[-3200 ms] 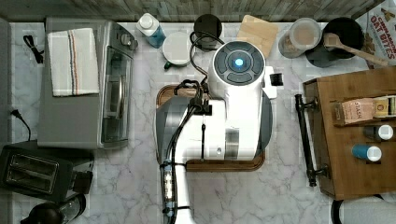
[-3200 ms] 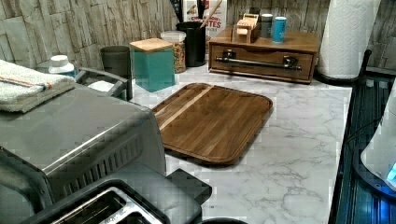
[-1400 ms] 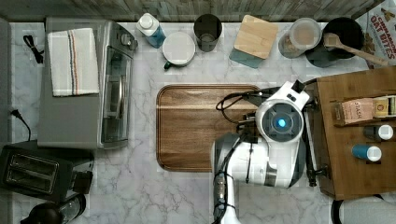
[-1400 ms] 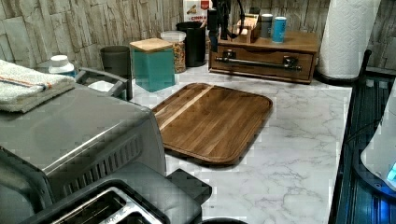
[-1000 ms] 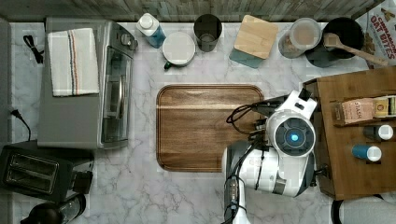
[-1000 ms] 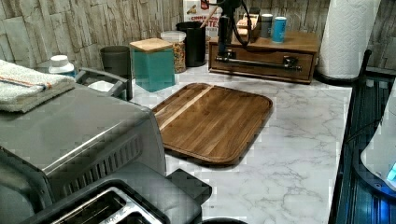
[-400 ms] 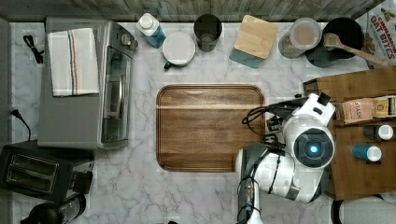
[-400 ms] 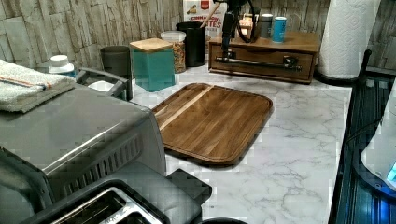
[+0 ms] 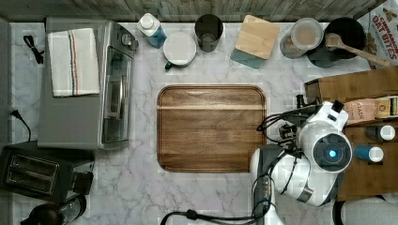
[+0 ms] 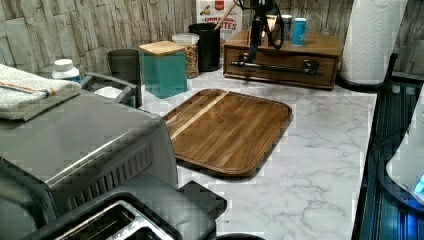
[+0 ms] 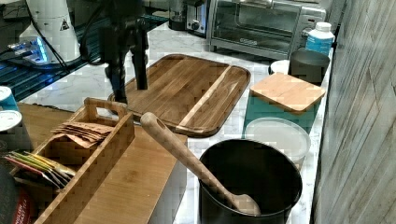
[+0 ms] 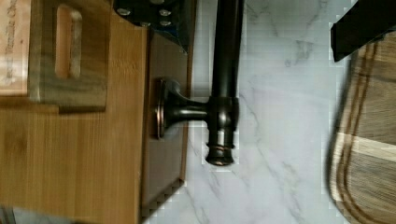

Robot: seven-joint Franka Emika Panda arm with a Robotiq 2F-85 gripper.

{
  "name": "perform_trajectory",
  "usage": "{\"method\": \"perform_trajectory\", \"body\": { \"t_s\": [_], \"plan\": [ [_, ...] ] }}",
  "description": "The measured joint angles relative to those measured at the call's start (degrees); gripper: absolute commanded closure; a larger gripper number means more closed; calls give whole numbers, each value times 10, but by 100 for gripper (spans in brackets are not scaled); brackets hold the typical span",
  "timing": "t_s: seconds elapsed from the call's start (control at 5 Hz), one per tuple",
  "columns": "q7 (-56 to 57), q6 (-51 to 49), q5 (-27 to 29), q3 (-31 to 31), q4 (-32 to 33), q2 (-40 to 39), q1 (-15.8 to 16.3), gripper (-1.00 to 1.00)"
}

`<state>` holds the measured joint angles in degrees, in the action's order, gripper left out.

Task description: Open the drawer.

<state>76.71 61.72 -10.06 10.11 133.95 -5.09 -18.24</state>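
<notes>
wall (image 10: 75, 22): grey wood planks | counter (image 9: 141, 187): white marble

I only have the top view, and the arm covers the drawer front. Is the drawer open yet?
Observer: No. In the left view the drawer front sits flush with its cabinet.
Operator: Where along the handle is the end effector?
Observer: Near the handle's end on the left view's left.
Operator: Is it closed on it?
Observer: No. In the wrist view the fingers stand apart with the handle between them.

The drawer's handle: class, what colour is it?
Black, or very dark bronze; the handle on the drawer shows best in the wrist view.
</notes>
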Motion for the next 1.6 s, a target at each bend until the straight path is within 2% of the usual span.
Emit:
{"method": "perform_trajectory", "body": {
  "t_s": [0.4,0.6,0.8,1.2,1.6],
  "plan": [
    [0,34,13,13,27,-20,-4,-100],
    [-20,118,11,15,43,-29,-4,-100],
    [-29,123,11,14,41,-54,-5,-100],
    [-35,103,0,21,36,-105,-4,-100],
    [-84,24,-18,28,34,-99,-1,-100]
  ]
}}
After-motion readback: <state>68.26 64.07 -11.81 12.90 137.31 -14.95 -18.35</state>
